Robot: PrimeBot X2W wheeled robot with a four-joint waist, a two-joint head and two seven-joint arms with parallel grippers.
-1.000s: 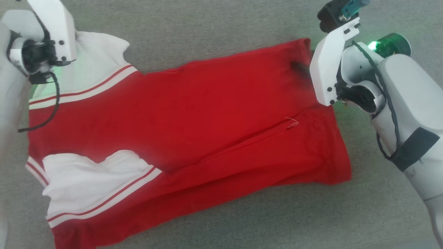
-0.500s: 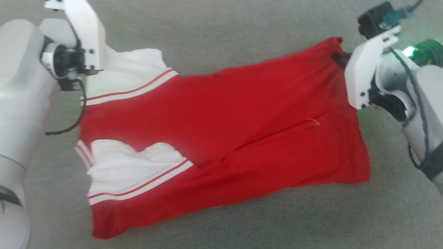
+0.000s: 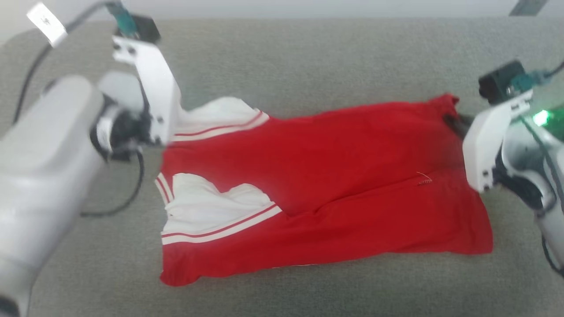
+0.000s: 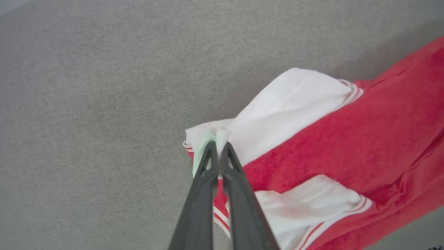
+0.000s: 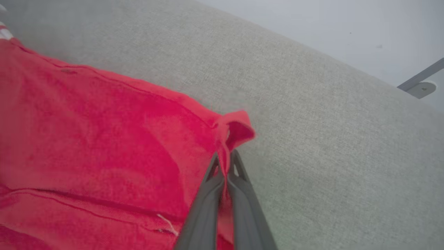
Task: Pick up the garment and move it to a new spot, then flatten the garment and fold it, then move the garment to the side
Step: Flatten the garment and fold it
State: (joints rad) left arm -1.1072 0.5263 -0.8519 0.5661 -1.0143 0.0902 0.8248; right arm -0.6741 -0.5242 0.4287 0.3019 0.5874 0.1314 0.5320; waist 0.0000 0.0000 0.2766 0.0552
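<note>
Head view: garment (image 3: 335,176) lies on the grey fabric surface (image 3: 308,57), long axis left to right, roughly folded with a diagonal fold line across the red. White panels with red-and-white striped trim sit at its left end, plain red hem at its right end. Left forearm (image 3: 44,167) comes in from the left; its white wrist bracket (image 3: 152,83) hides the fingers, and the far-left white corner of the cloth runs up behind that bracket. Right gripper (image 3: 451,121) is at the far-right red corner, dark fingers touching the cloth, and that corner is bunched up. Picture is a bit blurred. Left wrist view: left gripper (image 4: 218,144) has its fingers pressed together on a white corner of the garment, cloth pinched at the tips, the rest trailing off right onto the surface. Right wrist view: the right fingers are closed on the red hem corner, with a small flap of fabric curling over above the tips. A grey metal bar (image 5: 421,78) shows beyond the surface edge, top right.
</note>
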